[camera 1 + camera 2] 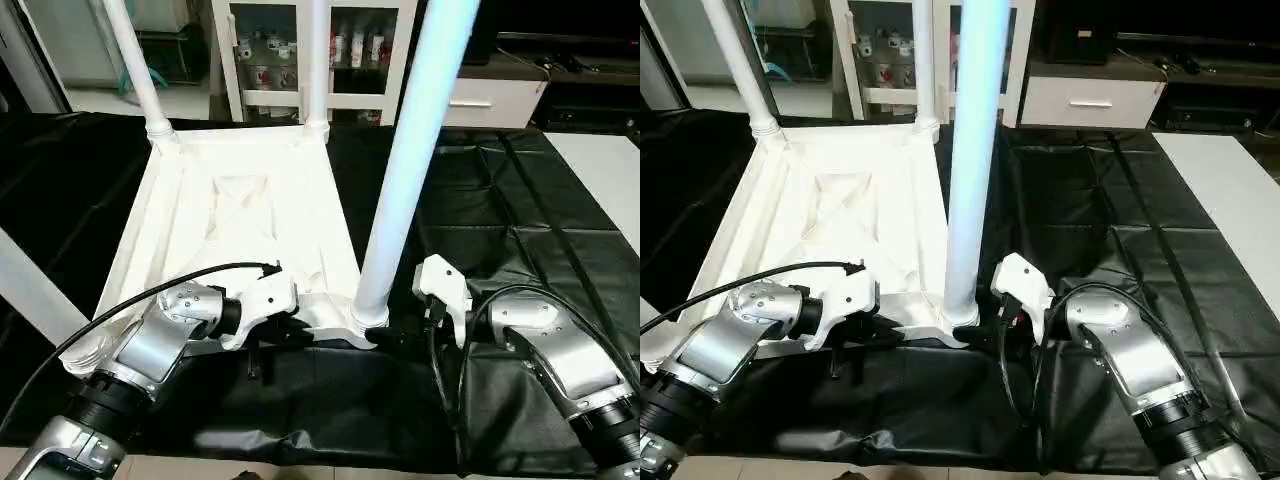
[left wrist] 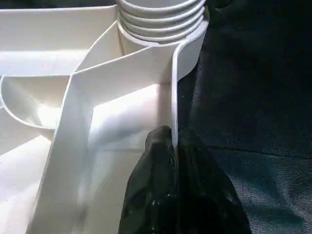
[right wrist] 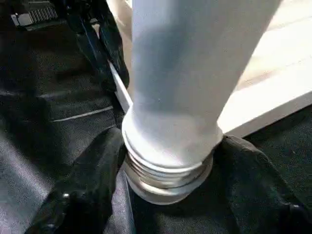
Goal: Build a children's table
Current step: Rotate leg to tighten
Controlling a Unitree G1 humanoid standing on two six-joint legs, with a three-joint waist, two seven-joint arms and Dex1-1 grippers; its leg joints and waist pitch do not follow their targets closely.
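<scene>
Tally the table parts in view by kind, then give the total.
Tabletop, upside down on the black sheet: 1
Legs standing in corner sockets: 3 (far left, far right, near right)
Total: 4 parts

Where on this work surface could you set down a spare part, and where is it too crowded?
Free: the black sheet right of the upturned tabletop, out to the flat white board; also the strip along the near edge, between the forearms. Crowded: the near right corner socket, where the left gripper pinches the rim and the right gripper clasps the leg.
</scene>
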